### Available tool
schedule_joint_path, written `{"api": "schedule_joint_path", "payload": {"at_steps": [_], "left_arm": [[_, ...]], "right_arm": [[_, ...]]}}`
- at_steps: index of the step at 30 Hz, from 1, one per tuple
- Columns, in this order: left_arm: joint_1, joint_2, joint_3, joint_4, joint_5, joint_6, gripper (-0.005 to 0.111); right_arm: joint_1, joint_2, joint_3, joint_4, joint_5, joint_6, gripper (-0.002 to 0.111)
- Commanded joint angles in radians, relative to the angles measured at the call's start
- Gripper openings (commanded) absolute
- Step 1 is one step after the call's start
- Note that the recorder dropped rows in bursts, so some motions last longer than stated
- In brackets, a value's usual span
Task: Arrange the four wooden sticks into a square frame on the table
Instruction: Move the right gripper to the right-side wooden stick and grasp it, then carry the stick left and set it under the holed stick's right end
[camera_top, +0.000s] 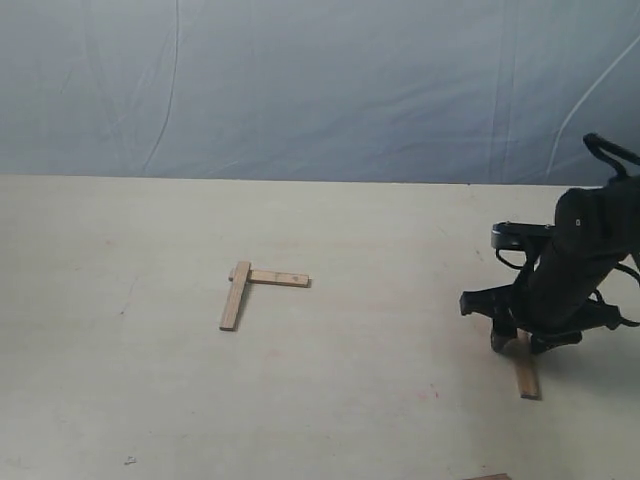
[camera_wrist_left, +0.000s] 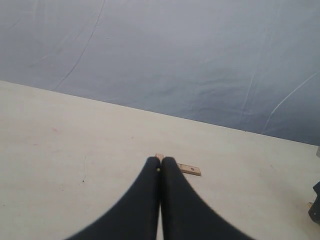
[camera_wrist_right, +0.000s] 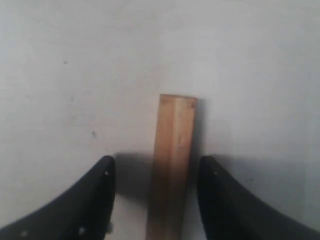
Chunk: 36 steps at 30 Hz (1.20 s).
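1. Right at the near edge of the table (camera_top: 150, 400), in the exterior view, a brown sliver (camera_top: 490, 477) pokes in. It's cut off by the frame, so I can't tell what it is.
2. A bit further back on the right side lies the loose stick (camera_top: 524, 376), flat on the table and pointing roughly away from the camera.
3. The right gripper (camera_top: 520, 345) is down low over that stick's far end. In the right wrist view, the right gripper (camera_wrist_right: 157, 162) has its fingers (camera_wrist_right: 102, 200) spread apart, one on each side of the loose stick (camera_wrist_right: 172, 160). There's a clear gap both sides, so it isn't pinching anything.
4. Further back, around the middle-left, two more sticks make an L. The lengthwise stick (camera_top: 236, 295) runs near to far, and the crosswise stick (camera_top: 279, 278) goes off to the right from its far end. They meet at that corner, but I can't tell which one's on top. So two sides of the square are laid.
5. In the left wrist view, the left gripper (camera_wrist_left: 160, 161) has its fingers pressed together with nothing between them, and the crosswise stick (camera_wrist_left: 189, 169) lies just past the tips.
6. The blue-grey sheet (camera_top: 320, 80) hangs behind the table.
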Motion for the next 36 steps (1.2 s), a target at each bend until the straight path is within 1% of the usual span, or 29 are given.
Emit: {"api": "schedule_joint_path", "payload": {"at_steps": [1,3,4,7,8,11,19,22,24,29,32,36], "left_arm": [[-0.002,-0.008,0.003,0.0,0.001,-0.003,0.0],[-0.002,-0.008,0.003,0.0,0.001,-0.003,0.0],[-0.002,-0.008,0.003,0.0,0.001,-0.003,0.0],[-0.002,-0.008,0.003,0.0,0.001,-0.003,0.0],[0.013,-0.007,0.003,0.0,0.001,-0.003,0.0],[0.104,-0.007,0.003,0.0,0.001,-0.003,0.0],[0.23,-0.011,0.003,0.0,0.001,-0.003,0.0],[0.268,-0.03,0.003,0.0,0.001,-0.001,0.0],[0.278,-0.043,0.003,0.01,0.001,-0.001,0.0],[0.278,-0.043,0.003,0.02,0.001,-0.001,0.0],[0.278,-0.043,0.003,0.02,0.001,-0.001,0.0],[0.278,-0.043,0.003,0.02,0.001,-0.001,0.0]], "right_arm": [[0.002,0.027,-0.005,-0.003,-0.002,0.008,0.039],[0.002,0.027,-0.005,-0.003,0.013,0.008,0.009],[0.002,0.027,-0.012,-0.003,0.027,0.008,-0.001],[0.032,0.013,-0.055,-0.007,0.109,0.004,-0.001],[0.053,0.004,-0.069,-0.007,0.117,0.004,-0.001],[0.144,-0.016,-0.133,0.005,0.137,0.02,-0.001],[0.347,0.018,-0.319,-0.006,0.18,0.15,-0.001],[0.399,0.061,-0.395,-0.013,0.198,0.223,-0.001],[0.422,0.105,-0.449,-0.019,0.217,0.263,-0.001],[0.469,0.221,-0.624,-0.068,0.298,0.343,-0.001],[0.482,0.29,-0.736,-0.096,0.356,0.371,-0.001],[0.489,0.366,-0.854,-0.1,0.389,0.388,-0.001]]}}
